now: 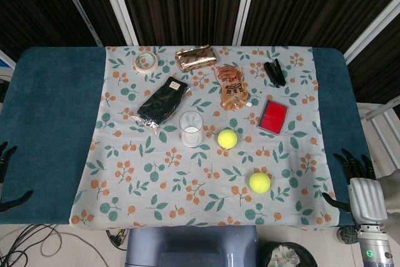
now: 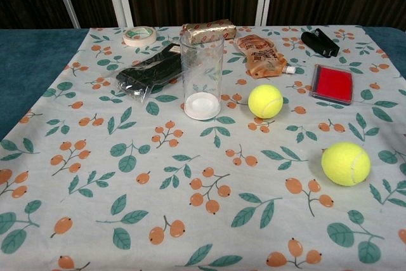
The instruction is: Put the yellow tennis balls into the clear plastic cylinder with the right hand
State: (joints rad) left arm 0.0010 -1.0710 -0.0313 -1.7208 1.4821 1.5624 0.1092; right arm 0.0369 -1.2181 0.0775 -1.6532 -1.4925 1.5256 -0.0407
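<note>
Two yellow tennis balls lie on the floral cloth: one (image 1: 227,139) (image 2: 265,101) just right of the clear plastic cylinder (image 1: 191,129) (image 2: 202,75), the other (image 1: 259,182) (image 2: 345,164) nearer the front right. The cylinder stands upright and holds no ball. My right hand (image 1: 353,173) hangs at the table's right edge, fingers apart, holding nothing, well right of both balls. My left hand (image 1: 6,176) shows only as dark fingertips at the left edge, apart and holding nothing. Neither hand appears in the chest view.
At the back of the cloth lie a roll of tape (image 1: 145,62), a gold wrapped packet (image 1: 195,57), a black pouch (image 1: 162,99), an orange snack pouch (image 1: 232,85), a black clip (image 1: 274,72) and a red box (image 1: 273,115).
</note>
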